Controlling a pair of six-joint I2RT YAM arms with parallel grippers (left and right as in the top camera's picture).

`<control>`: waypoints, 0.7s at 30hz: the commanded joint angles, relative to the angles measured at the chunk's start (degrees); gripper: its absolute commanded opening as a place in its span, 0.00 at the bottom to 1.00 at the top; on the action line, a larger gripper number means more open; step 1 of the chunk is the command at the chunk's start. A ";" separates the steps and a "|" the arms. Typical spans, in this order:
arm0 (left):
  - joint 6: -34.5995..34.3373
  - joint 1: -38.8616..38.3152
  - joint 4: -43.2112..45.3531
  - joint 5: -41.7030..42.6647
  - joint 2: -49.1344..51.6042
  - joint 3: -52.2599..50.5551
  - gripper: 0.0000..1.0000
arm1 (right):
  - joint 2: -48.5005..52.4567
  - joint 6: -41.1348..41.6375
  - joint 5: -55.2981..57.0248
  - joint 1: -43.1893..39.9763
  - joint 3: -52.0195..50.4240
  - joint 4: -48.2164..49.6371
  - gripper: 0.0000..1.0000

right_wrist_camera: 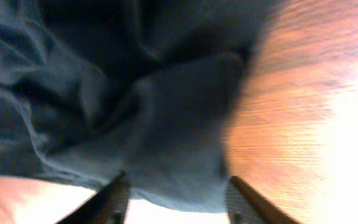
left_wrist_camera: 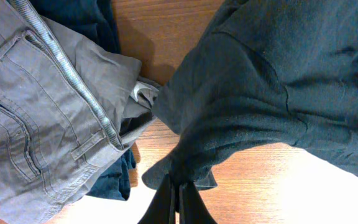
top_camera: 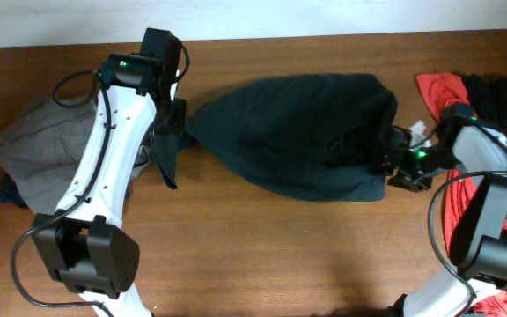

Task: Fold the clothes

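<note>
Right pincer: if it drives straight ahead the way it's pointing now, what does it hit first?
The dark T-shirt: bunched fabric sits between the fingers of the right pincer, with bare table only off to one side. Depth is blurry.

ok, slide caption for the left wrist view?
Left gripper pinches a corner of the dark T-shirt, grey trousers alongside.

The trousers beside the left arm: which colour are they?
Grey cloth trousers; left wrist view shows best.

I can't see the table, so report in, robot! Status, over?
Left end effector shut on dark T-shirt corner. Right end effector open, astride its other end. Shirt bunched, not folded. Grey trousers crowd left side.
</note>
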 commanded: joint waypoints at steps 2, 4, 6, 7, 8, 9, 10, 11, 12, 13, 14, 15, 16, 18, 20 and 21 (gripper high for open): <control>0.72 0.04 -0.39 -0.22 0.24 -0.11 0.01 | -0.22 -0.22 2.03 4.22 0.44 0.35 0.21; 0.72 0.04 -0.37 -0.24 0.22 -0.11 0.01 | -0.42 -0.24 1.70 4.90 0.46 0.13 0.13; 0.74 0.04 -0.57 -0.28 0.07 -0.02 0.00 | -1.31 -0.33 0.70 4.90 0.52 -0.13 0.06; 0.72 0.04 -1.07 -0.42 -0.04 0.33 0.00 | -2.73 -0.70 -0.42 4.50 0.70 -0.33 0.04; 0.74 0.04 -1.44 -0.46 -0.17 0.68 0.00 | -3.78 -0.76 -0.90 4.22 0.90 -0.39 0.04; 0.72 0.04 -2.27 -0.46 -0.61 1.68 0.00 | -6.91 -0.90 -1.31 3.28 1.66 -0.83 0.04; 0.72 0.04 -2.91 -0.52 -0.92 2.51 0.00 | -8.79 -0.90 -1.31 2.73 2.19 -1.14 0.04; 0.70 0.04 -3.52 -0.72 -1.18 3.30 0.00 | -10.60 -0.90 -1.31 2.14 2.64 -1.33 0.04; 0.70 0.07 -4.26 -1.05 -1.57 4.44 0.00 | -12.74 -0.87 -1.29 1.42 3.19 -1.46 0.04; 0.70 0.07 -4.68 -1.14 -1.90 5.22 0.00 | -14.69 -0.87 -1.27 0.76 3.61 -1.55 0.04; 0.70 0.11 -5.18 -1.53 -2.78 6.62 0.00 | -17.64 -0.83 -1.27 -0.48 4.17 -1.40 0.04; 0.70 0.11 -5.38 -1.92 -3.48 7.43 0.01 | -19.50 -0.63 -1.25 -1.42 4.46 -1.20 0.04; 0.70 0.11 -5.38 -2.25 -4.26 8.07 0.00 | -21.11 -0.61 -1.27 -2.32 4.66 -0.98 0.05; 0.70 0.11 -5.18 -2.89 -5.81 8.96 0.00 | -23.89 -0.35 -1.22 -4.11 4.74 -0.66 0.05; 0.70 0.11 -4.63 -3.80 -7.50 9.29 0.00 | -25.59 -0.07 -1.27 -5.62 4.74 -0.55 0.07; 0.72 0.11 -4.33 -3.89 -8.26 9.29 0.00 | -26.08 0.00 -1.27 -6.21 4.74 -0.55 0.08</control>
